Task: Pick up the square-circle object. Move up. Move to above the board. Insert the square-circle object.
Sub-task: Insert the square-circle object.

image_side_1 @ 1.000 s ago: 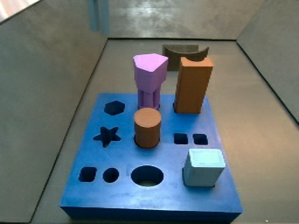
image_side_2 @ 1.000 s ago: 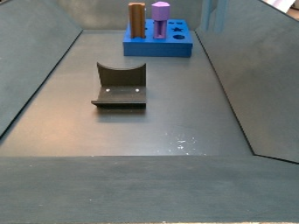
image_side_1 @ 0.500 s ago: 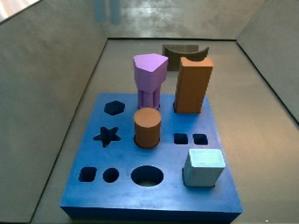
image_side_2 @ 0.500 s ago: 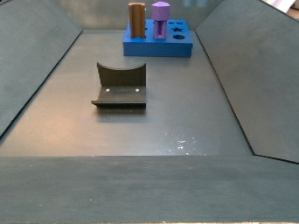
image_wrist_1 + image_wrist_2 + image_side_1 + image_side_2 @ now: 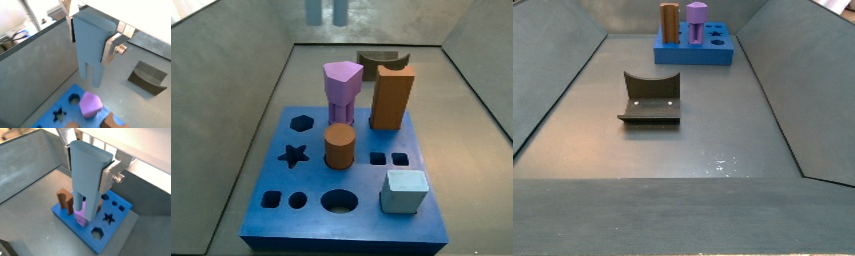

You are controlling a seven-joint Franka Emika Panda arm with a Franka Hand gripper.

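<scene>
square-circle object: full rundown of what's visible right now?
The square-circle object is a slim pale blue-grey post, matte and plastic-looking, with a lengthwise groove splitting its lower end. It hangs upright, clamped in the gripper between silver finger plates, one plate pressed to its side. Both wrist views show it in the air, touching nothing but the fingers, with the board and the purple post below. In a side view only its lower tip shows at the top edge.
</scene>
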